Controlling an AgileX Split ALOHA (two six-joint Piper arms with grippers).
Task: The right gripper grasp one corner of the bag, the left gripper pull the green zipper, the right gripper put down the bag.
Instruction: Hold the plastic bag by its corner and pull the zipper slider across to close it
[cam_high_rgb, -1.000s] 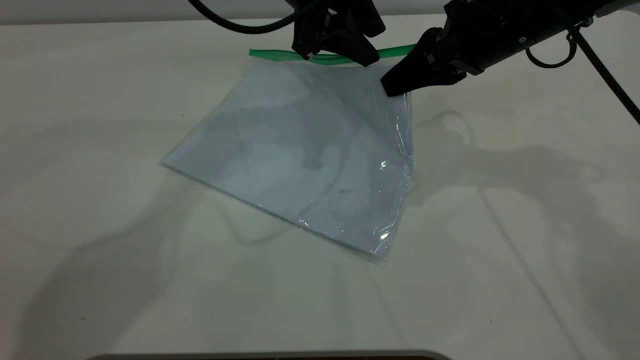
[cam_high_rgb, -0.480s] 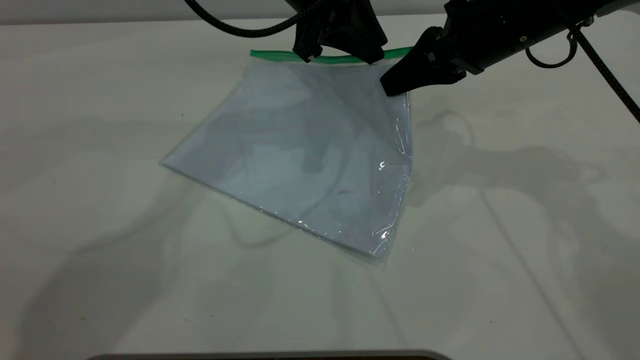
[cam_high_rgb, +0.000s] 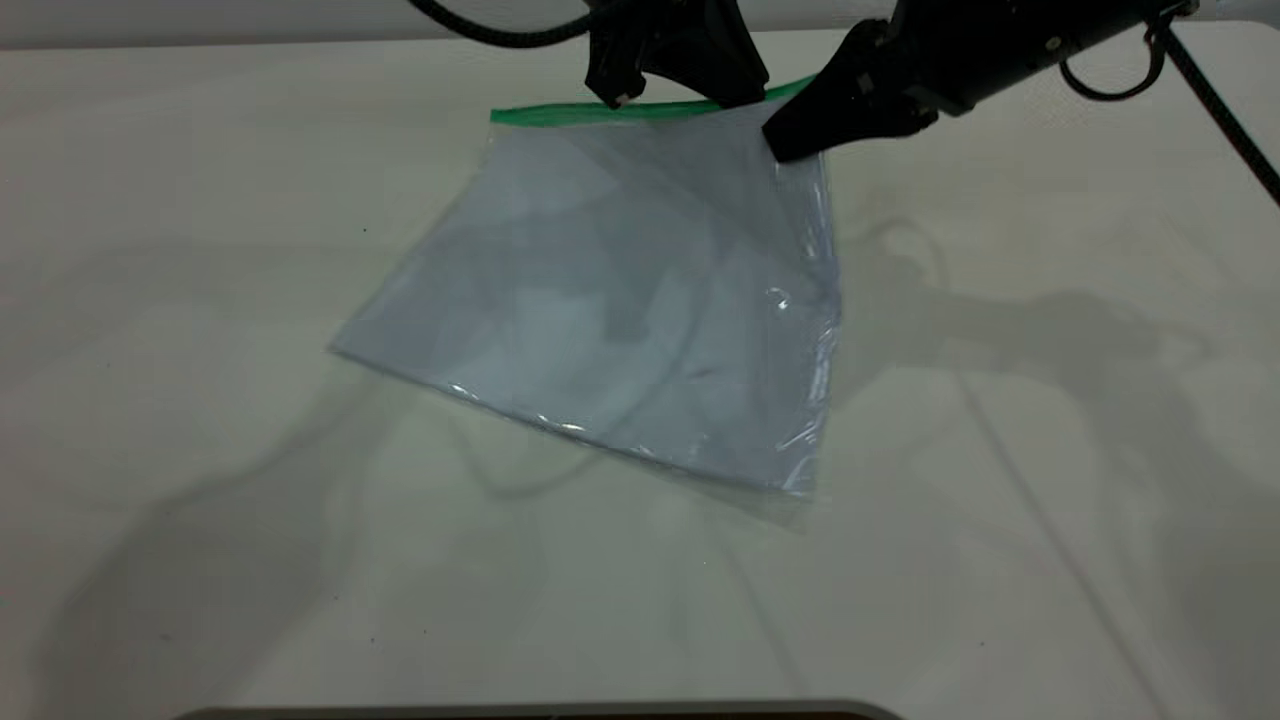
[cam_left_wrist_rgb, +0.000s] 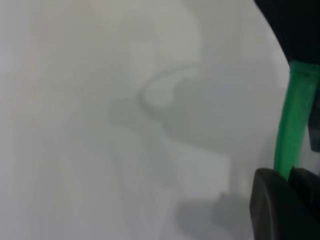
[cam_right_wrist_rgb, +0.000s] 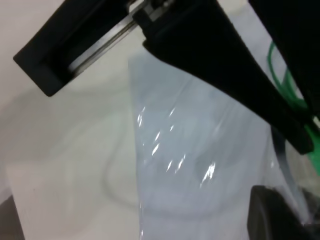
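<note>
The clear bag (cam_high_rgb: 620, 300) with pale bluish sheets hangs tilted, its far edge lifted and its near edge low over the table. The green zipper (cam_high_rgb: 570, 113) runs along the far top edge. My right gripper (cam_high_rgb: 785, 145), black and tapered, is shut on the bag's green-tipped corner and holds it up; the bag also shows in the right wrist view (cam_right_wrist_rgb: 200, 150). My left gripper (cam_high_rgb: 675, 98), blocky with wedge fingers, is shut on the green zipper next to the right gripper. In the left wrist view the green strip (cam_left_wrist_rgb: 295, 125) runs into the closed fingers (cam_left_wrist_rgb: 272, 205).
A white table (cam_high_rgb: 200, 500) lies under the bag, with arm shadows across it. A dark edge (cam_high_rgb: 540, 712) runs along the near side of the table. Braided cables (cam_high_rgb: 1220, 110) hang at the far right.
The right gripper has raised the bag corner, so the bag's right side and top edge sit higher. The left gripper has closed onto the green zipper.
</note>
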